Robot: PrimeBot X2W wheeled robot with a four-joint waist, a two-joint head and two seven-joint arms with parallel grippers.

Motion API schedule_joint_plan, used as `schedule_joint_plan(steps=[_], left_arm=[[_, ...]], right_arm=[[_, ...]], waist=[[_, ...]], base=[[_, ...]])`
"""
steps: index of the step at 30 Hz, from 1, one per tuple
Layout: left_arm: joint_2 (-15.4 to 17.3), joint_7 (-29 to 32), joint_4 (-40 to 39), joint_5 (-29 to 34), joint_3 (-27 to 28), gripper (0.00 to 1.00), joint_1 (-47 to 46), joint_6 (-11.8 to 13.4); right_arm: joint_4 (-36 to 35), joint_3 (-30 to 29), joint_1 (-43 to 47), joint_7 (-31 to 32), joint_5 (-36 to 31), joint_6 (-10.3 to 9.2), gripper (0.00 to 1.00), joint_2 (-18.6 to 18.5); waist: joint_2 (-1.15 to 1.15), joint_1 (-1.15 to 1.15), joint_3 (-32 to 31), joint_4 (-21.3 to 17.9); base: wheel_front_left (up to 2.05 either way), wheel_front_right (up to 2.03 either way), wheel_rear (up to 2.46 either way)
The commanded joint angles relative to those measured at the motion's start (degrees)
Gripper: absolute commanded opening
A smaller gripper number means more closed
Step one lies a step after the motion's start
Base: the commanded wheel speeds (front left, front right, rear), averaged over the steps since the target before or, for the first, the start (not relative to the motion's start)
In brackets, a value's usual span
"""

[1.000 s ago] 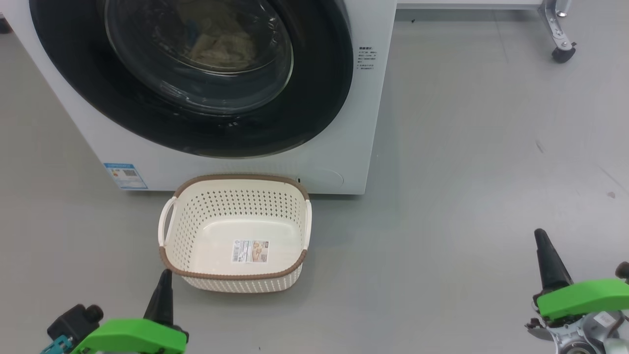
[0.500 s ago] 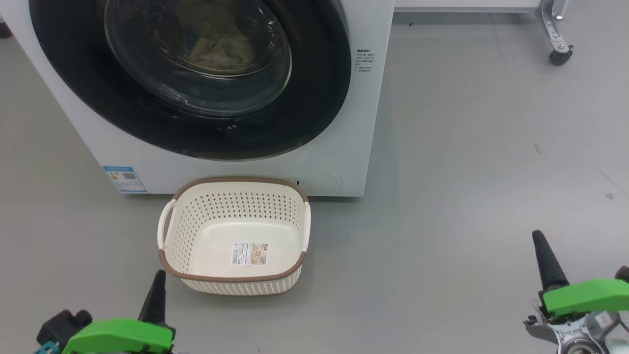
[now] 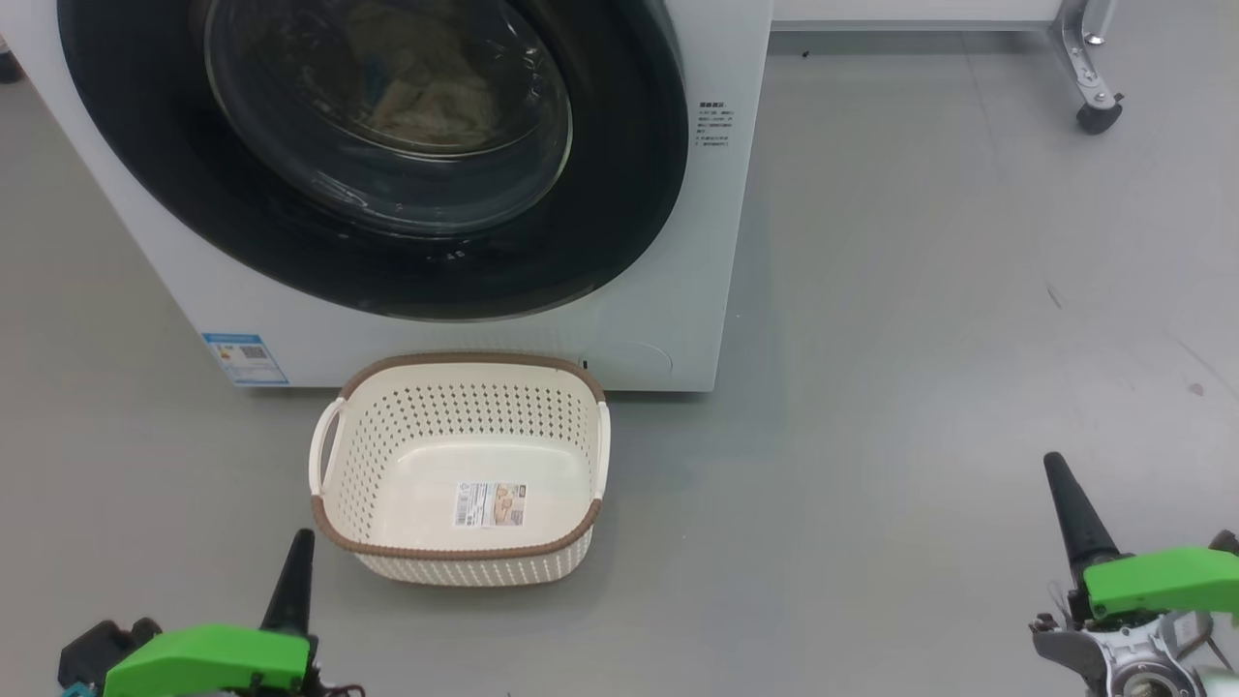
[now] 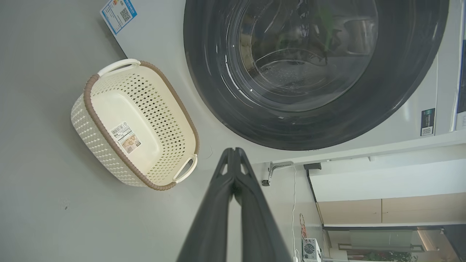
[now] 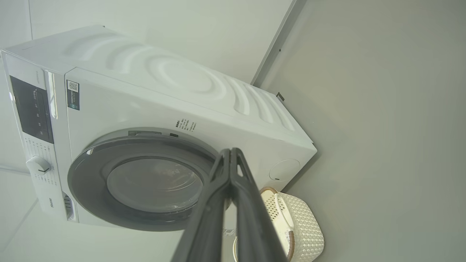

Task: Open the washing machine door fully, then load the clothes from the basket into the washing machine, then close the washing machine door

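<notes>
Left gripper (image 3: pixel 298 547): fingers pressed together w/ nothing between them. It sits low at your lower left, tip just short of the basket (image 3: pixel 465 571) front corner, no contact. Right gripper (image 3: pixel 1057 474): same, tips pinched on nothing, over the grey floor (image 3: pixel 920 290) and well apart from basket and machine. Neither arm is working on anything.

Basket: upright on the floor, just in front of the washing machine (image 3: pixel 678 319), below the door (image 3: pixel 629 213). It holds only its label sticker (image 3: pixel 491 504) on the base.

Clothes (image 3: pixel 416 92): pale crumpled lump behind the glass (image 3: pixel 465 184), so inside the machine. Can't count pieces, too much glare.

Door: in the right wrist view the black ring lies flat on the white front, no gap visible. Looks shut. Can't tell from pics if the latch caught.

Status, imo:
- open door: done
- load clothes: done, basket is cleared out
- close door: done as far as pics show

Only open item is latch confirmation. If you want certainty, check the door edge on the handle side.
</notes>
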Motion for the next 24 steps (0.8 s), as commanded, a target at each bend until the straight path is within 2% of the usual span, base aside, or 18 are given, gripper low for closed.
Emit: schedule_joint_plan(steps=[1, 24], left_arm=[[0.4, 0.5, -1.5, -1.3, 2.0, 0.00, -2.8, -0.6], [-0.4, 4.0, -0.9, -14.5, 6.1, 0.00, -3.3, -2.2]], right_arm=[[-1.6, 0.9, -3.6, 0.4, 1.5, -0.04, 0.00, -1.1], [0.9, 1.3, -5.4, 2.1, 16.1, -0.06, 0.00, -1.3]], waist=[[0.00, 0.00, 0.0, 0.0], [0.00, 0.00, -0.8, -0.4]], base=[[0.00, 0.00, 0.00], [0.00, 0.00, 0.00]])
